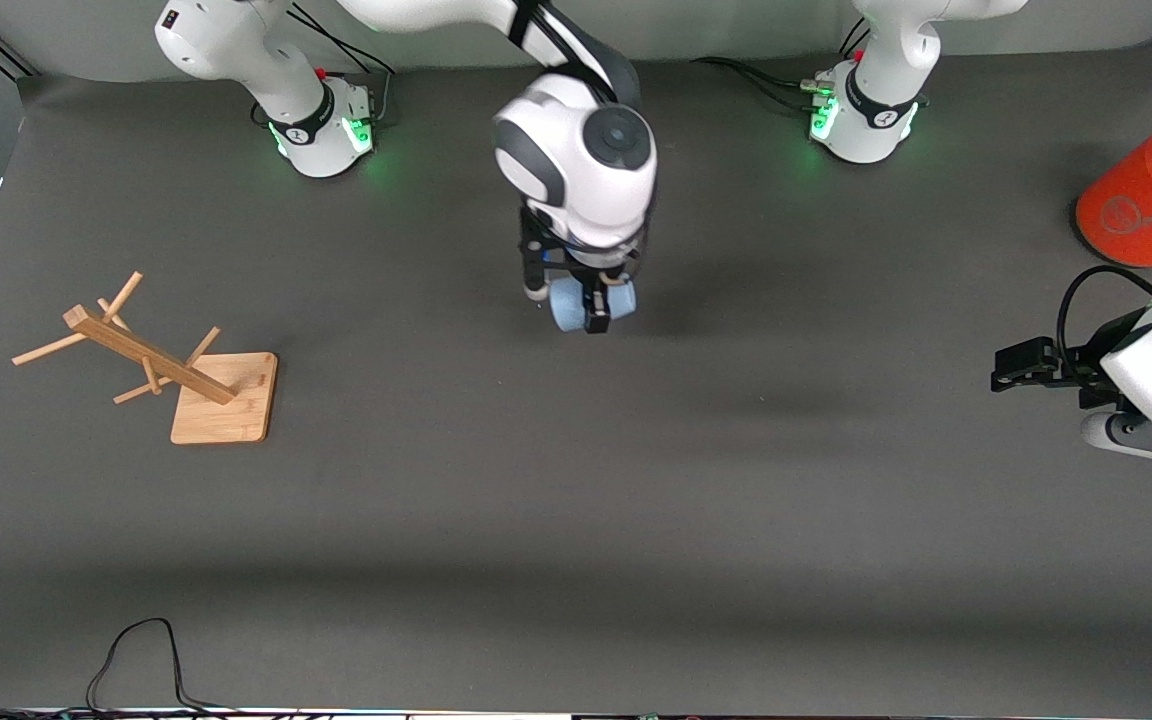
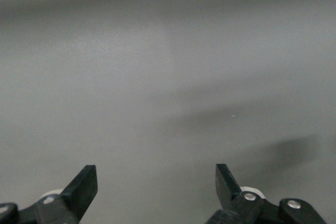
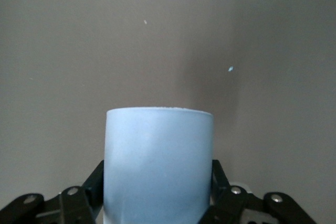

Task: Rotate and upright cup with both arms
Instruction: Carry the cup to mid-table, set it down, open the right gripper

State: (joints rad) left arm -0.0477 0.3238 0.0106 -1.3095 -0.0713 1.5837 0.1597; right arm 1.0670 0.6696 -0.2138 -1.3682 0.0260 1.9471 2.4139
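Counting what is showing on the dark grey table mat (image 1: 576, 520)

Two white jointed robot arms are showing, each with one black two-finger gripper: the right gripper (image 1: 591, 300) at the mat's centre and the left gripper (image 1: 1021, 365) at about three o'clock. One small pale-blue tapered cup (image 1: 568, 303) is held in the right gripper at centre. One large orange cylinder with a grey lid (image 1: 1141, 195) is standing near two o'clock. One wooden peg rack on a square base (image 1: 221, 395) is standing at about nine o'clock, carrying one slanted beam and six pegs.

The cup (image 1: 568, 303) hangs in the right gripper (image 1: 591, 300) over mid-table.
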